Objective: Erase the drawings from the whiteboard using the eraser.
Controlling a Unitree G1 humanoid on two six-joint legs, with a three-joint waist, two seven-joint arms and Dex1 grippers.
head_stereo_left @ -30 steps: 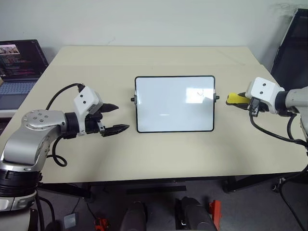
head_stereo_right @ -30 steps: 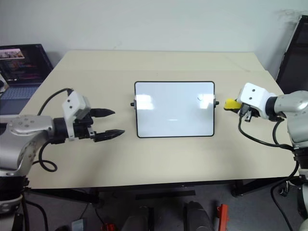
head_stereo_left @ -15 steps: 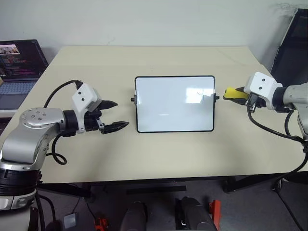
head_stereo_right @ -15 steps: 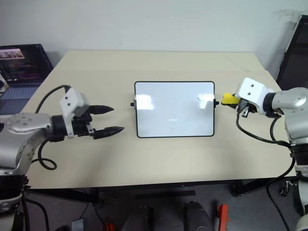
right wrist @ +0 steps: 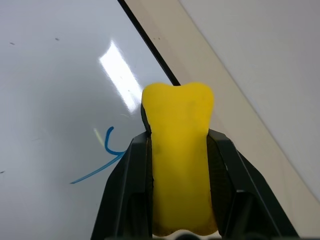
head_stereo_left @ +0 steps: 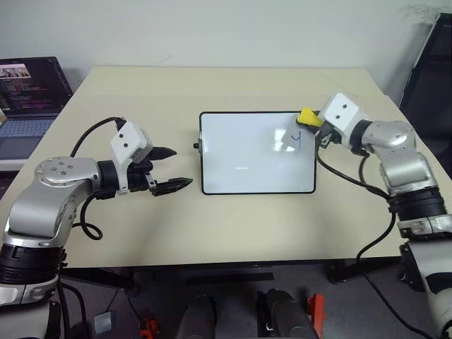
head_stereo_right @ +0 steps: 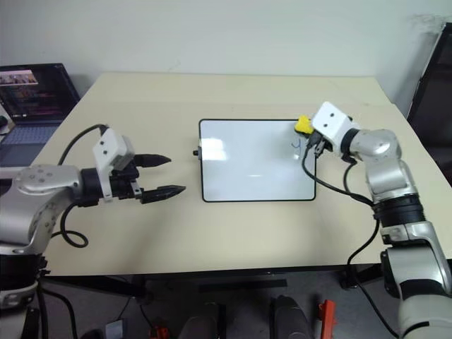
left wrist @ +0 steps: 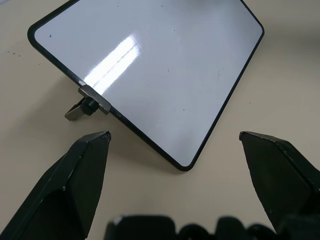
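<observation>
Because the thin blue marker drawings (right wrist: 102,160) sit near the far right corner of the glossy black-framed whiteboard (head_stereo_left: 247,159), the right gripper (head_stereo_left: 316,127) holds the small yellow block eraser (right wrist: 179,150) clamped just above them, likely ready to wipe. The left gripper (head_stereo_left: 173,169) waits with fingers spread beside the board's left edge, perhaps to steady it.

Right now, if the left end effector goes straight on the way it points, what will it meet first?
Probably the whiteboard: the open left end effector points at its near corner, with bare table between. How high it would pass over the table is unclear.
</observation>
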